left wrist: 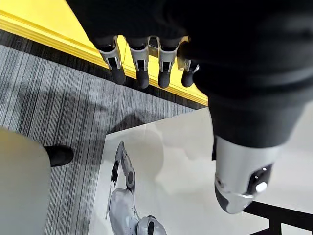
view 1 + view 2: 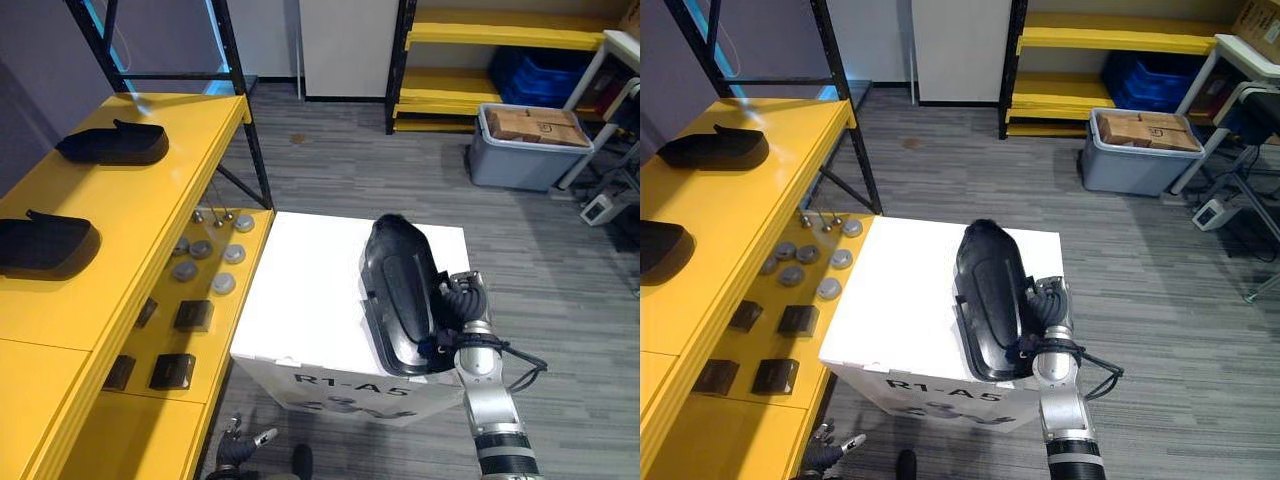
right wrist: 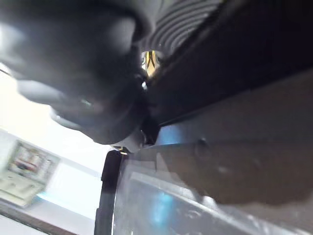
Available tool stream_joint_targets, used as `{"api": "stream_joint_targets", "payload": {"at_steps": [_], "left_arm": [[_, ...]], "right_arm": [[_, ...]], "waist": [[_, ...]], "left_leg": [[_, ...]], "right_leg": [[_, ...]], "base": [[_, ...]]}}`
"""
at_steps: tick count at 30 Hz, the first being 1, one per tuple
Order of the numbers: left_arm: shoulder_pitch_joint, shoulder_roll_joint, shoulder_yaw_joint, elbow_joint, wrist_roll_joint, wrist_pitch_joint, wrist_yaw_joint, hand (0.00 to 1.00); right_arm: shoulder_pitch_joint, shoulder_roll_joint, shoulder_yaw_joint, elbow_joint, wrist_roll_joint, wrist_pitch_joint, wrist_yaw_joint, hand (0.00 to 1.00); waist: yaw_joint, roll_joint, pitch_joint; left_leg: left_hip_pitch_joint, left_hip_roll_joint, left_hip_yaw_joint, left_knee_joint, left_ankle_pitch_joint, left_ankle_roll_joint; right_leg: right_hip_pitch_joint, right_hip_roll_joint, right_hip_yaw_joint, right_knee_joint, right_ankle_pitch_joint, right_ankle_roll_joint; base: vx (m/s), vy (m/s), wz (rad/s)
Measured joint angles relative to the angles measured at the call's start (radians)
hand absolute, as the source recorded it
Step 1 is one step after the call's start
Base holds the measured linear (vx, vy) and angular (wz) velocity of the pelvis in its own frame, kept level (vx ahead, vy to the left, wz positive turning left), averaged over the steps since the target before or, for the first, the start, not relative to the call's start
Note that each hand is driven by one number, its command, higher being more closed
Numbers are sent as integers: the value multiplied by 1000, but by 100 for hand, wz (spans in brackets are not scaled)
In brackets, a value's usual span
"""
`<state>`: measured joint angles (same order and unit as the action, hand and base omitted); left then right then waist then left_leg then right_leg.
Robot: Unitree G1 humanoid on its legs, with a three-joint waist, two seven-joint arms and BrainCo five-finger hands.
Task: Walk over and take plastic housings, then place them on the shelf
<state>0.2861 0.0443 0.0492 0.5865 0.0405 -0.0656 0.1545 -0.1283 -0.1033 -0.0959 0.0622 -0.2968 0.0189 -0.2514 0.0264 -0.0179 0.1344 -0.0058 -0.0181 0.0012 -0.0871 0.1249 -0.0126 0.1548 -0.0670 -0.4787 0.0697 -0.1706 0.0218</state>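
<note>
A long black plastic housing (image 2: pixel 400 295) is held tilted over the right part of a white box (image 2: pixel 300 300), with my right hand (image 2: pixel 458 303) shut on its right edge. Two more black housings lie on the yellow shelf top (image 2: pixel 150 210) at the left, one further back (image 2: pixel 112 143) and one nearer (image 2: pixel 45 245). My left hand (image 2: pixel 240 445) hangs low beside the box's front left corner. Its fingers (image 1: pixel 142 63) are straight and hold nothing, near the yellow shelf edge.
A lower yellow shelf level (image 2: pixel 235 275) carries several round metal parts (image 2: pixel 223 283) and black blocks (image 2: pixel 193 315). A grey bin (image 2: pixel 525 150) with a cardboard box stands at the back right, before a yellow and black rack (image 2: pixel 500 35). Grey floor lies beyond the white box.
</note>
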Motion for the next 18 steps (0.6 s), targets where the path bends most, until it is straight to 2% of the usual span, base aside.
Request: {"api": "stream_joint_targets", "payload": {"at_steps": [5, 9, 12, 14, 18], "left_arm": [[-9, 1, -1, 2, -18, 0, 16, 0], [-10, 0, -8, 2, -18, 0, 18, 0], [-11, -4, 4, -2, -19, -1, 34, 0], [-8, -5, 8, -35, -19, -1, 39, 0], [29, -26, 56, -266, -21, -14, 56, 0]], "right_arm": [[0, -4, -1, -56, 77, -39, -44, 100], [0, -1, -2, -90, 118, -43, -55, 100], [0, 3, -1, -124, 150, -66, -71, 100], [-3, 3, -1, -149, 154, -84, -82, 100], [-41, 23, -1, -208, 154, -104, -96, 100]], "waist": [[8, 0, 0], [14, 0, 0], [15, 0, -1], [15, -1, -1], [16, 0, -2]], "left_leg": [[0, 1, 1, 0, 0, 0], [1, 1, 1, 0, 0, 0], [2, 1, 1, 0, 0, 0], [2, 0, 0, 0, 0, 0], [2, 0, -1, 0, 0, 1]], "right_leg": [[0, 1, 1, 0, 0, 0], [0, 1, 2, 3, 0, -1], [-1, -1, 2, 7, -1, -1], [-2, -1, 2, 7, -1, -1], [-2, -2, 0, 9, -1, -1]], "base": [[0, 0, 0], [0, 0, 0], [0, 0, 0], [0, 0, 0], [0, 0, 0]]}}
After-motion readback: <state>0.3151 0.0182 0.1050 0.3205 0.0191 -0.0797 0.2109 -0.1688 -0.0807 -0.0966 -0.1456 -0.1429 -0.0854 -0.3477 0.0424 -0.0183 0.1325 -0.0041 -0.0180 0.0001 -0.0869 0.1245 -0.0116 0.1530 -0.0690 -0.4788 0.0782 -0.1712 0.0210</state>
